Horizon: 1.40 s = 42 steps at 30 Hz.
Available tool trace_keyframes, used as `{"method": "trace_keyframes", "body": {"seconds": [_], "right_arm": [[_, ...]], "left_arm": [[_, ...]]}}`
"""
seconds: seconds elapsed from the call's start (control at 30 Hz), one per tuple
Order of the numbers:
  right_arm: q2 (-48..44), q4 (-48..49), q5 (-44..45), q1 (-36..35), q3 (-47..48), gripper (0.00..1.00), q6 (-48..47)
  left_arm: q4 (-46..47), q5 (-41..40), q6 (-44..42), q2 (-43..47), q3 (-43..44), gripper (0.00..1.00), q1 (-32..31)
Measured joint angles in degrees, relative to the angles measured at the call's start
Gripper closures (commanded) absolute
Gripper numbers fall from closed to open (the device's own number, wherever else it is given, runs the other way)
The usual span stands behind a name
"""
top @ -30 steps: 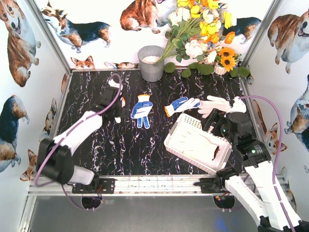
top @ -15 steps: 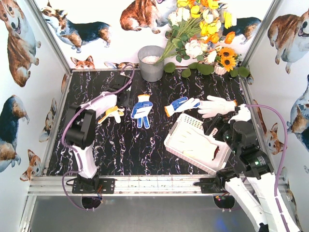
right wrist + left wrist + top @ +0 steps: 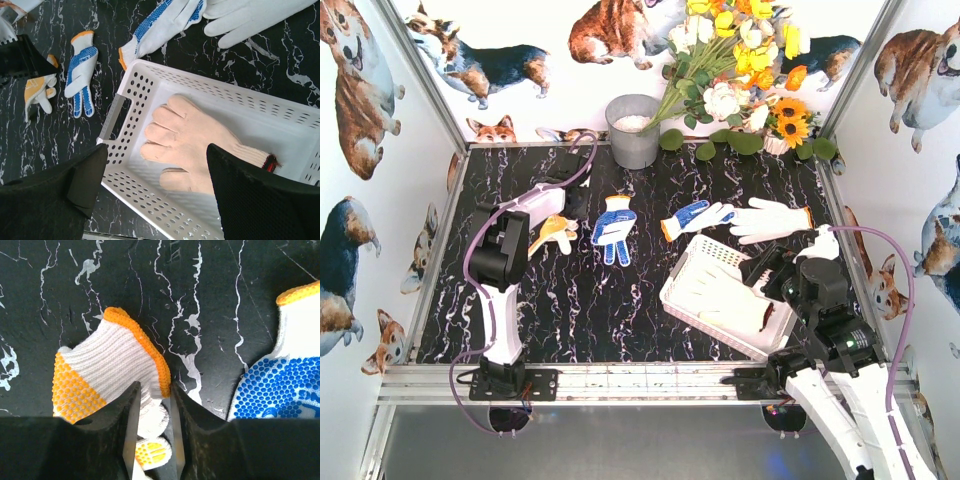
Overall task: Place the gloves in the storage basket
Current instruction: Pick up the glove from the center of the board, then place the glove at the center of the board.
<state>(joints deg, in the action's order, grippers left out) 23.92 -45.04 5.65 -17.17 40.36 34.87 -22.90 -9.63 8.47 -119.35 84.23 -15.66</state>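
- Two arms work. The left gripper (image 3: 153,392) is pinched on the yellow-dotted glove (image 3: 110,375) beside its orange cuff, at the table's (image 3: 620,320) 10 o'clock.
- The right gripper (image 3: 157,150) hangs spread wide over the white storage basket (image 3: 140,85) at 4 o'clock, with a cream glove (image 3: 195,145) inside.
- Blue-dotted gloves (image 3: 613,228) and a plain white glove (image 3: 770,218) lie toward 12–2 o'clock.

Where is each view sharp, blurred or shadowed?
Left wrist view: yellow glove sharp, dark foreground blurred. Right wrist view: basket evenly lit and crisp, black foreground soft. Top view: even light, faint shadows, white glove nearly washed out.
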Motion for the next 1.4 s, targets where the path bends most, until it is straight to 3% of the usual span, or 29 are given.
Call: {"method": "trace_keyframes", "body": {"seconds": [0.13,0.37,0.63,0.77,0.97,1.23,1.4], "right_arm": [[-0.1,-0.5,0.0,0.0,-0.1,0.18,0.5],[-0.1,-1.5,-3.8,0.0,0.0,0.20,1.3],[3.0,0.4,-13.8,0.0,0.9,0.22,1.3],[7.4,6.9,-23.1,0.0,0.9,0.19,1.6],[15.1,14.3,-33.2,-1.6,1.0,0.16,1.1],[24.7,16.1,-36.7,-10.3,10.0,0.17,-6.6],[29.9,20.2,-37.2,-16.1,13.2,0.24,-10.5]], "left_arm": [[0.2,0.0,-0.1,-0.1,0.0,1.00,0.0],[0.4,0.6,-0.5,2.5,-2.2,1.00,0.0],[-4.0,6.9,-0.9,23.5,-7.3,1.00,0.0],[-7.4,13.6,-2.3,36.5,-10.0,1.00,0.0],[-13.2,27.5,-3.0,47.1,-13.6,1.00,-0.2],[-20.5,45.8,-4.3,55.1,-15.6,1.00,-1.7],[-23.0,53.0,-4.4,57.8,-16.1,1.00,-3.9]]}}
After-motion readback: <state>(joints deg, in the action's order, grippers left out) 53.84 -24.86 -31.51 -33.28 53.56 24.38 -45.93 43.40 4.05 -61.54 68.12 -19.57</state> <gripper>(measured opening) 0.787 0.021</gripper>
